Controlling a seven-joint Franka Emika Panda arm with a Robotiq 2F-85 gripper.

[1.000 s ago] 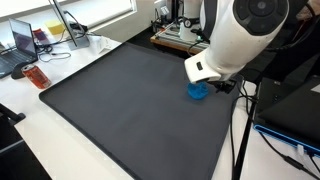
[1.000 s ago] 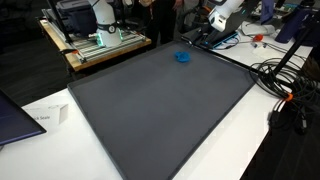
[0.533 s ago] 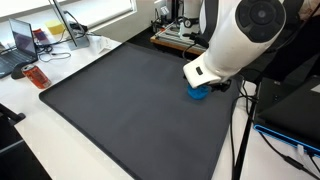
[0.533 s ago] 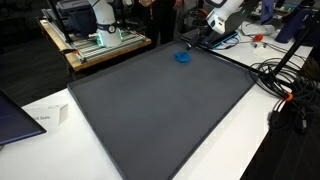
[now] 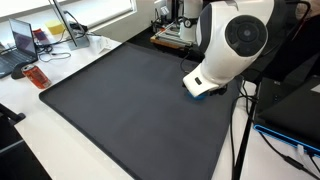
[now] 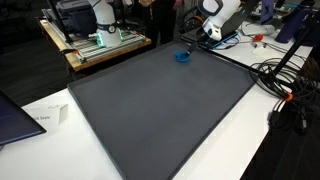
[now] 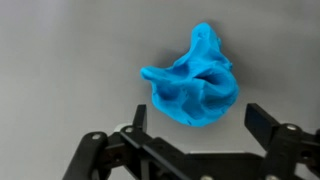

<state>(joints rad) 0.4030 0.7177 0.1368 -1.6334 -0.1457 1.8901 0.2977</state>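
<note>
Tool [image 7: 199, 114] is spread wide and holds nothing. In the wrist view its two black fingers [image 7: 140, 118] stand either side of the near end of a crumpled blue soft lump [image 7: 192, 84], apart from it, with no contact that I can see.

The lump lies on a dark grey mat [image 5: 120, 110] that covers most of the white table [image 5: 40, 135]. No bin or tray is involved; it lies straight on the mat.

In an exterior view the white robot arm [image 5: 235, 45] hangs right over the lump, and only a blue sliver [image 5: 211, 92] shows under it.

Edges:
- The lump [image 6: 182, 57] is close to the mat's far corner, just inside the edge.
- In that view it is well apart from the mat's near corner.
- The broad stretch of mat [image 6: 160, 120] runs from the lump toward the near side.

Around the mat:
- Black cables [image 6: 285, 85] lie tangled on the table just past the mat edge on the arm's side.
- An open laptop [image 5: 24, 40] and an orange can [image 5: 37, 77] sit off the mat at the opposite side, the can just beside the mat's corner.
- All of these are well apart from the lump.
</note>
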